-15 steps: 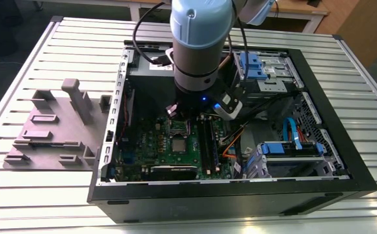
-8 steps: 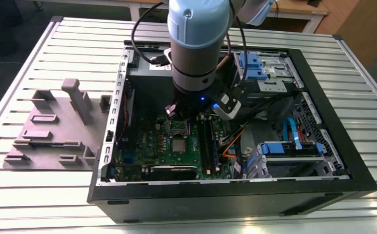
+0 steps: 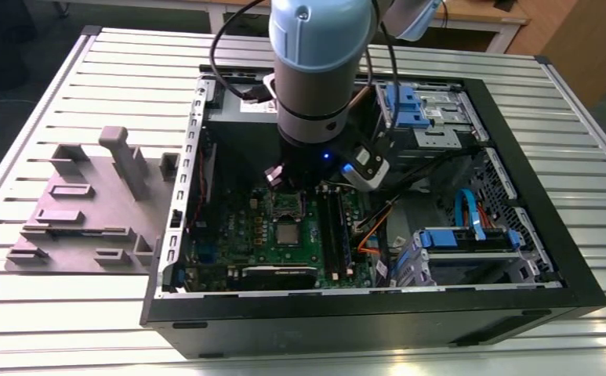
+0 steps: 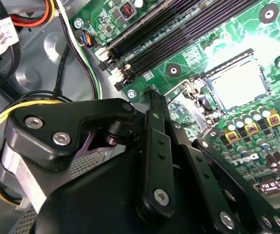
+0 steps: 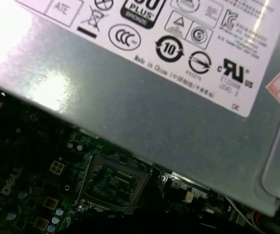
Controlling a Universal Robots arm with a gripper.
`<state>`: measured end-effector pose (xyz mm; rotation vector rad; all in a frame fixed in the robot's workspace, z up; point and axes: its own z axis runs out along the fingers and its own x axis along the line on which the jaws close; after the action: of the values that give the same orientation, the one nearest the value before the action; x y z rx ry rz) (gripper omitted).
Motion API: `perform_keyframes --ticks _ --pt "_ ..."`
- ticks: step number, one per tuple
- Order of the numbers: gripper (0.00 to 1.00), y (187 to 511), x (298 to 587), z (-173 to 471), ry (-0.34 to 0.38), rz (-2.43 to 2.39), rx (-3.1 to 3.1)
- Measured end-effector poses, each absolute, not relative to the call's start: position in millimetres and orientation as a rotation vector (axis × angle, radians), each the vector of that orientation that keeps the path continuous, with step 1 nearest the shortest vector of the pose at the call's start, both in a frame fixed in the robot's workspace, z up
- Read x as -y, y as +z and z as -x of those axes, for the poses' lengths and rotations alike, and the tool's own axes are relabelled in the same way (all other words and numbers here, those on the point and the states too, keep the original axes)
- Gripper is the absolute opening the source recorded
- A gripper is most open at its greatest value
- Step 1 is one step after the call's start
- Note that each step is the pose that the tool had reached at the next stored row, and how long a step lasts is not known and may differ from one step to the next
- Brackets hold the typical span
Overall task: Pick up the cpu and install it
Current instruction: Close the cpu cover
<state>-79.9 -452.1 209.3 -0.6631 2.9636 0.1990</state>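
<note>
We see the robot arm (image 3: 318, 70) reaching down into an open computer case (image 3: 553, 258) that lies on its side on a metal table (image 3: 93, 78) with long grooves. In the exterior view the green motherboard (image 3: 255, 235) lies flat on the floor of the case. The cpu (image 3: 287, 233) is a small silvery square near the middle of the motherboard. It lies in the socket, just beside the open metal frame, on the side away from the grey power supply box (image 5: 145, 112). The arm's wrist hangs right over the socket, and the cpu is not being held. In the second wrist view the black gripper (image 4: 154, 100) points down at the board close to the long black memory slots (image 4: 179, 34). The gripper is closed. In the first wrist view the socket's metal frame sits just beside the edge of the power supply box. A grey plastic holder (image 3: 83, 204) stands on the table beside the case, on the exterior view's left.
</note>
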Motion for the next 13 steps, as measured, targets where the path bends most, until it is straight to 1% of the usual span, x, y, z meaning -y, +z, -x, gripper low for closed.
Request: perform_keyframes --ticks 13 --pt "0.10 223 458 80 0.200 0.663 -2.965"
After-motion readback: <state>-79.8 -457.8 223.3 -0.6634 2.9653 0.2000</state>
